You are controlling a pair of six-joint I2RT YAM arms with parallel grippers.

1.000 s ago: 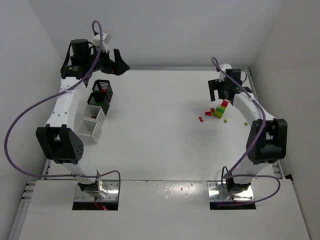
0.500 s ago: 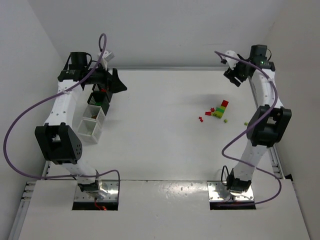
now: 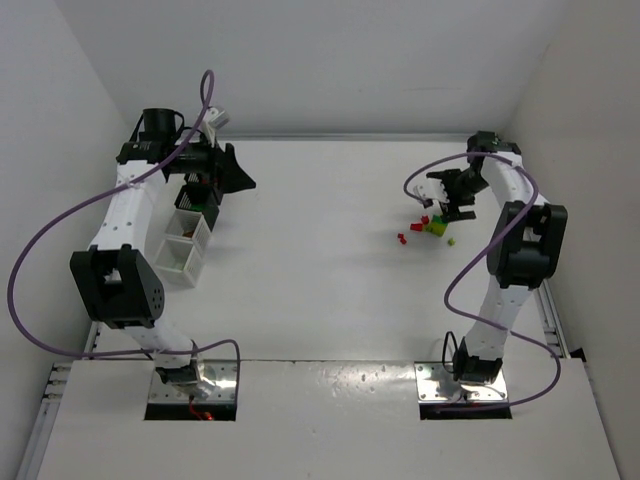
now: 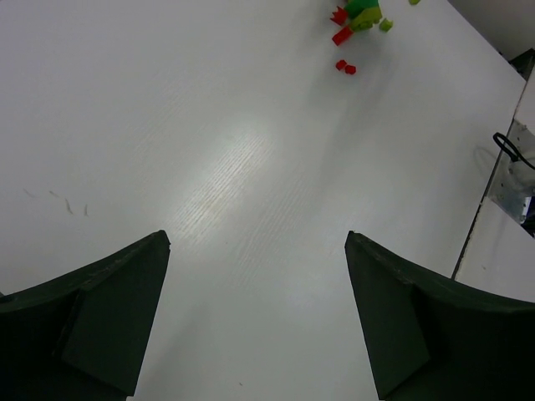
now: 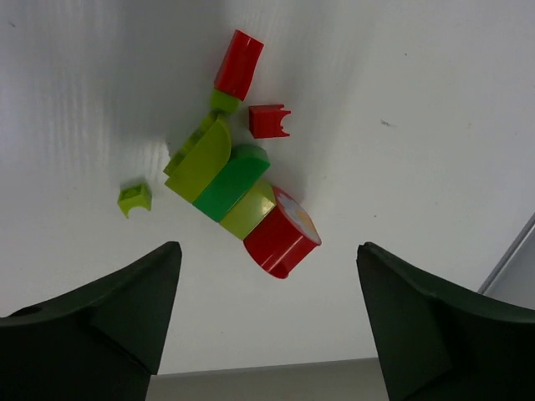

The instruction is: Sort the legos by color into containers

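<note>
Legos lay clustered at right centre, bins along the left edge.
Both the left gripper and right gripper had jaws spread, holding nothing; open table stretched between them.

Seen from above, the left gripper covers the far end of the row of containers. Only part of the black mesh shows beneath it, so what lies inside those far ones cannot be told. The right gripper overlaps the far side of the legos. The loose red bricks to their left are too small to make out their shape. In the left wrist view the top edge cuts off the pile of legos. A cable loop at the right edge, perhaps lying on a metal plate, is cropped there too. Both wrist views cut their own fingers off at the bottom edge.
</note>
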